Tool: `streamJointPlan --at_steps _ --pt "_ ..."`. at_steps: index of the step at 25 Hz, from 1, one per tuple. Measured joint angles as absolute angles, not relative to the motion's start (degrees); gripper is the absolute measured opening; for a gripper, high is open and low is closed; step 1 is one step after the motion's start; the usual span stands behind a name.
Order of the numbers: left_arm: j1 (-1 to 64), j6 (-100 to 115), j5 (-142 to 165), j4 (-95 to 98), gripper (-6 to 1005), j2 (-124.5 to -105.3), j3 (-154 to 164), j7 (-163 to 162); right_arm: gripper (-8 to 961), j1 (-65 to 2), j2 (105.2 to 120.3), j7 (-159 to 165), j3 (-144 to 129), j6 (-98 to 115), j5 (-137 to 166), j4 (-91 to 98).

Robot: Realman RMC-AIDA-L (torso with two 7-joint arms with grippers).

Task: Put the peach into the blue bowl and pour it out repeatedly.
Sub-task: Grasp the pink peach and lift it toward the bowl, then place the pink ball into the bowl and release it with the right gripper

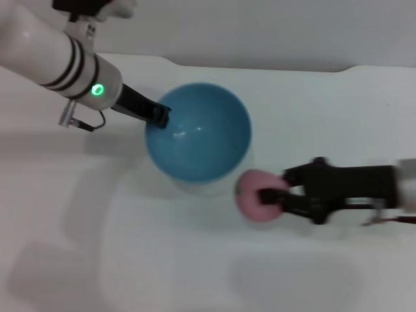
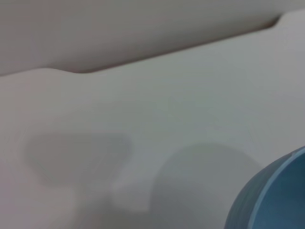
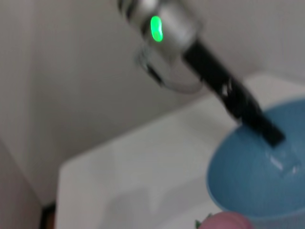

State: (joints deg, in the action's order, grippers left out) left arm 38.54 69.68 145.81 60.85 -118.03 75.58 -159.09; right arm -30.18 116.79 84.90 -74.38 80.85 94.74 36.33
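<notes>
White surface (image 1: 195,273) carries the blue bowl (image 1: 198,132) toward its far edge. My left pincer (image 1: 158,117) pinches the bowl's left rim. My right pincer (image 1: 270,198) is clamped on the peach (image 1: 253,195), held just beside the bowl's near-right rim, outside it. Bowl interior shows no contents.

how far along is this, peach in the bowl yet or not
Not yet. Done: the right gripper is shut on the peach, beside the near right rim of the blue bowl, and the left gripper is clamped on the bowl's left rim. In hand: the peach's carry towards the bowl. Left: dropping it into the bowl, which looks empty.
</notes>
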Motion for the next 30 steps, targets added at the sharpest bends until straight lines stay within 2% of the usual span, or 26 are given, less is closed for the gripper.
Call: streamJointPlan --at_steps 4,6,11,16,23,30 --pt "41.1 69.4 145.5 57.5 -1 -118.20 77.8 -159.7 218 -26.5 115.41 80.6 -61.7 91.6 95.4 36.5" --pt "42.8 69.2 145.2 55.3 -1 -118.38 78.8 -159.9 169 -25.1 115.32 78.8 -54.5 96.5 96.3 37.1" --pt "46.1 68.4 140.0 52.4 1 -118.58 84.9 -160.5 135 -24.6 115.31 78.5 -47.1 101.0 96.6 38.8" --pt "47.5 68.2 136.2 52.3 0 -118.63 88.2 -161.2 115 -27.0 116.02 79.9 -47.2 97.1 99.4 38.9" --pt "48.0 68.5 133.9 52.4 0 -118.66 89.0 -162.1 91 -30.9 117.93 82.3 -47.2 91.1 111.8 39.0" --pt "49.1 68.3 132.6 52.4 0 -118.69 91.0 -162.9 348 -31.5 118.13 82.5 -46.8 92.8 113.5 40.7"
